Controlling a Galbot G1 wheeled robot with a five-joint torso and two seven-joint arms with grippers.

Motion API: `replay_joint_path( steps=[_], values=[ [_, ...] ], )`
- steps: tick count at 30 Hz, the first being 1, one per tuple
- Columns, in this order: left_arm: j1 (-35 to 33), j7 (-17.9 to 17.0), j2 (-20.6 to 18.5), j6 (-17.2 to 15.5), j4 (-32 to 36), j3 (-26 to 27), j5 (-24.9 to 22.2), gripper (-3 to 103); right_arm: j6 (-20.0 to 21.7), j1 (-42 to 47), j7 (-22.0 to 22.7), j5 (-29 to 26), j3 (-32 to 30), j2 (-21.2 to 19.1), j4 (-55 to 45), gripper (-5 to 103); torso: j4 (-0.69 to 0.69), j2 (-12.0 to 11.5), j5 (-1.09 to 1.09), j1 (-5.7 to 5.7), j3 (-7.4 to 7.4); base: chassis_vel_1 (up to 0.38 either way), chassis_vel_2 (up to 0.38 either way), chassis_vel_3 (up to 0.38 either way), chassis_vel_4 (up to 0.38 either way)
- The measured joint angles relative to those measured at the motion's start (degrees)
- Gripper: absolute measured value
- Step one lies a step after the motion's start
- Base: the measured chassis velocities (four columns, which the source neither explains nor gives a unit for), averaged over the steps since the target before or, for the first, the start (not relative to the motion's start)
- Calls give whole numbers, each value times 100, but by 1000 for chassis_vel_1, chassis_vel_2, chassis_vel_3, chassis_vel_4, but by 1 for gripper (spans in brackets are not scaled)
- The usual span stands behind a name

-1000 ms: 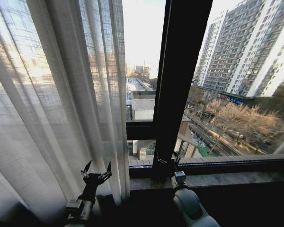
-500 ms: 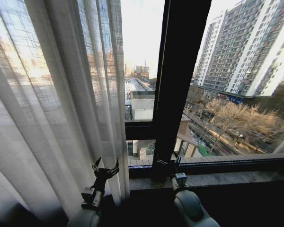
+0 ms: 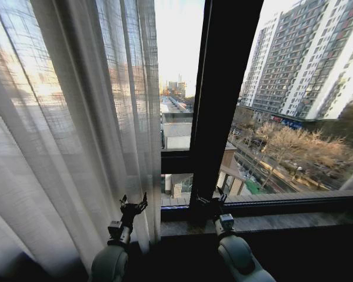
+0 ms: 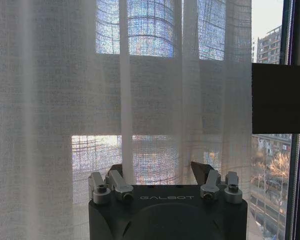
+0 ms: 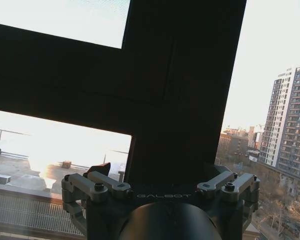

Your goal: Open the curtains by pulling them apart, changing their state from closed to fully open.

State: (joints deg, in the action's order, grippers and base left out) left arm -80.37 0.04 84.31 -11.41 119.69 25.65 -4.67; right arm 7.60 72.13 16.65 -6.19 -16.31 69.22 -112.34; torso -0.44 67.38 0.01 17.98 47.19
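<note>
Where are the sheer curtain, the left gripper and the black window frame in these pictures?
Curtain [image 3: 65, 135]: head view, on the pleated middle of the white fabric.
Left gripper [image 3: 133, 205]: head view, midway between its open fingertips, by the curtain's edge.
Window frame [image 3: 223, 88]: head view, on the upright black bar.

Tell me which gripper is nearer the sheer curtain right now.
Left. The left gripper is open right at the curtain's inner edge, low near the sill. The right gripper sits apart from it, in front of the black window frame.
</note>
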Motion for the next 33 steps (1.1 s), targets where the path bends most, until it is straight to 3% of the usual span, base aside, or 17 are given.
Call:
replay_joint_path(
  steps=[1,4,7,12,15,19,23,33],
  values=[
    [-7,6,-5,4,8,11,-6,71,0,-11,0,-1,7,5,7,100,0,0,0,0,0,0,0,0,0],
    [-26,29,-39,29,18,70,-25,54,0,-41,1,-2,24,25,26,100,0,0,0,0,0,0,0,0,0],
    [-44,40,-88,47,34,127,-52,49,0,-50,2,-5,28,33,34,100,0,0,-1,0,0,0,0,0,0],
    [-75,48,-135,49,81,173,-92,28,-82,-61,1,-29,27,32,58,100,0,0,0,0,0,0,0,0,0],
    [-94,48,-137,53,91,185,-95,22,-169,-82,0,-40,25,38,82,100,0,0,0,0,0,0,0,0,0],
    [-183,49,-133,89,189,226,-97,2,-226,-104,-27,22,23,49,98,100,0,0,-1,0,0,0,0,0,0],
    [-242,50,-169,103,286,276,-116,1,-228,-70,-93,530,2,68,151,100,0,0,-1,0,0,0,0,0,0],
    [-378,51,-219,112,443,372,-146,0,-257,-31,-89,589,46,114,164,100,-1,0,0,0,0,17,19,-16,-20]
  ],
)
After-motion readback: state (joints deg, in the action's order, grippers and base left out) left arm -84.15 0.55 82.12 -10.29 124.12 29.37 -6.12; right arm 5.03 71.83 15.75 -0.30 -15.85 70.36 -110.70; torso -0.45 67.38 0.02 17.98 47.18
